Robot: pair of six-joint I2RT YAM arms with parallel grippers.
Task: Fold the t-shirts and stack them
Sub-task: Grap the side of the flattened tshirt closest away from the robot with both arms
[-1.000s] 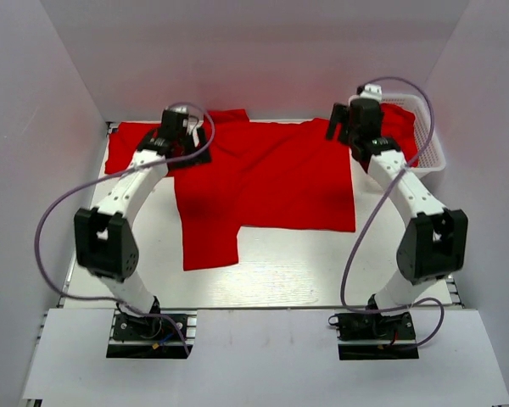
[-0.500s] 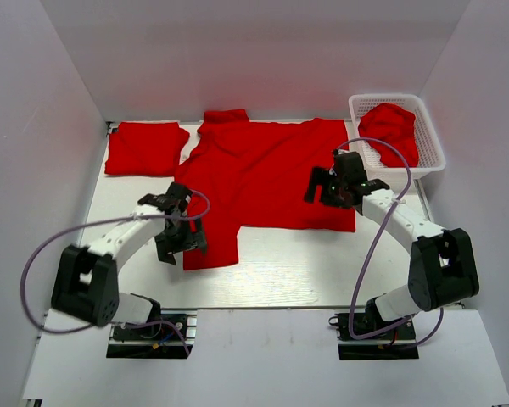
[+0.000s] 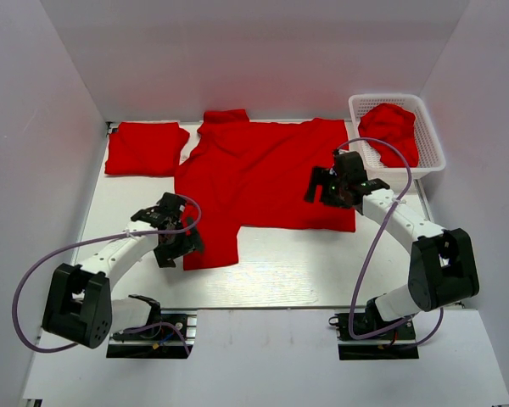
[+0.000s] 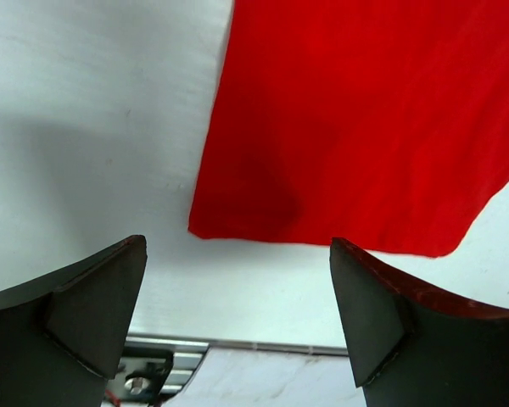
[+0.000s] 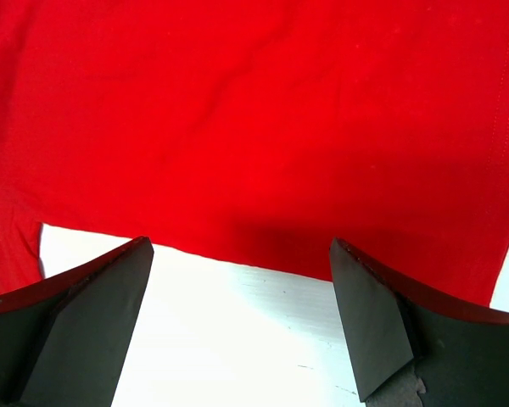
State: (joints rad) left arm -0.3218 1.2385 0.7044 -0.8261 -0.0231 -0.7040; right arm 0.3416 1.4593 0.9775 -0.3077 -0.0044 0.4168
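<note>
Hovering agape over t-shirt [image 3: 263,174]: left pincer [image 4: 237,246], right pincer [image 5: 237,244].

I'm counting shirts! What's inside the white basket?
A crumpled red t-shirt fills most of the white basket. The heap covers the basket's bottom, so whether another shirt lies under it cannot be seen.
</note>
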